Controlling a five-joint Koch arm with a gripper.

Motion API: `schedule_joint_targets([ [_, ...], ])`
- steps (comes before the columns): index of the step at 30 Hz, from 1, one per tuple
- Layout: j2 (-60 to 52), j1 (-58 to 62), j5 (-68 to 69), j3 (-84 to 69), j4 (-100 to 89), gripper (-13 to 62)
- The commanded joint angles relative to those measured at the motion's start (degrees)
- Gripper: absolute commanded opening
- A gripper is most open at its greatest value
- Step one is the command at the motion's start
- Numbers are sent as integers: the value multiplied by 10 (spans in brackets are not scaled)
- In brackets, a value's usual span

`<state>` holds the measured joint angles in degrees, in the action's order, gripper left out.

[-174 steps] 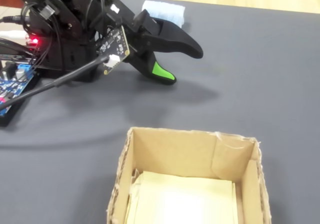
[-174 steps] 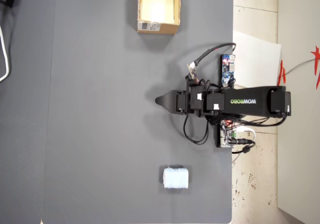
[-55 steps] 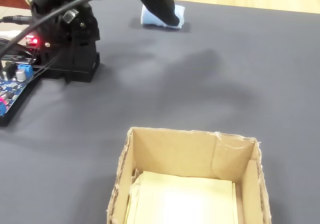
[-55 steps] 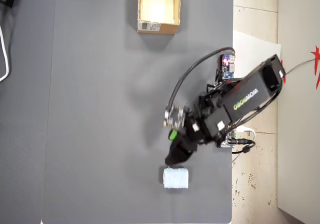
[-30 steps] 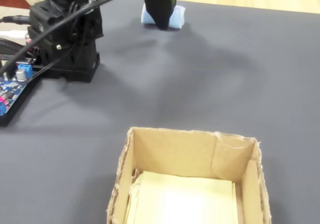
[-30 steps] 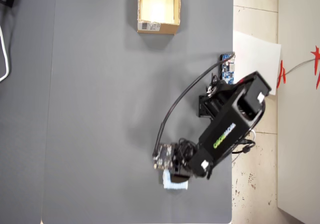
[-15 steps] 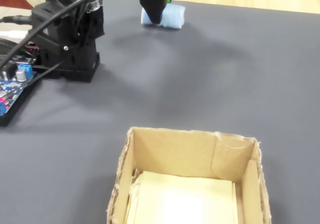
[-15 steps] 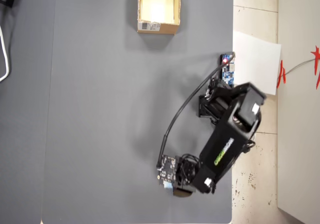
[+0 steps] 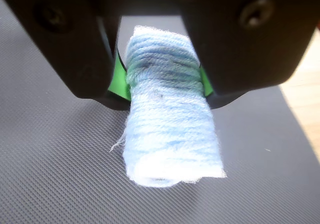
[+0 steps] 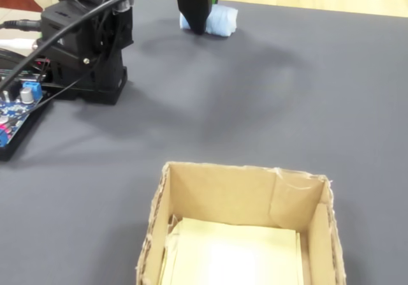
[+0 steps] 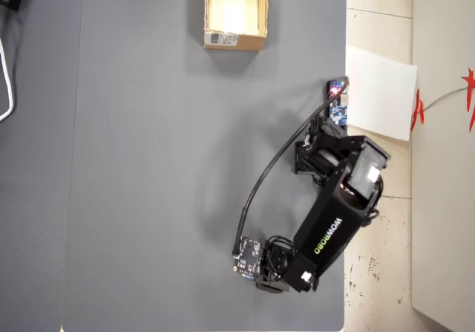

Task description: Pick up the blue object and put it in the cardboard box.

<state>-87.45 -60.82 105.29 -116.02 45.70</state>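
Between hand (image 9: 162,86) jaws: blue obj (image 9: 167,129).

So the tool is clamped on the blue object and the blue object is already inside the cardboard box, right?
Not quite. The tool is clamped on the blue object, but the object lies on the gray mat, far from the cardboard box. The fixed view shows the box holding no blue object.

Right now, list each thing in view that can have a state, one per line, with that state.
end effector: closed on the blue object, green pads pressing both its sides.
blue object: gripped around its middle, far end sticking out over the grey mat.
cardboard box: open at the top, upright, with no blue object in it.
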Motion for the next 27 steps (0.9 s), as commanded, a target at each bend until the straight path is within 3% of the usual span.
schedule_joint_targets([
  [1, -42, 12, -10, 38, -11, 168],
  [5, -91, 46, -44, 36, -33, 109],
  [12, -227, 118, -58, -33, -71, 108],
  [19, -396, 281, -69, -122, -87, 109],
  [27, -460, 417, -133, -156, -164, 109],
])
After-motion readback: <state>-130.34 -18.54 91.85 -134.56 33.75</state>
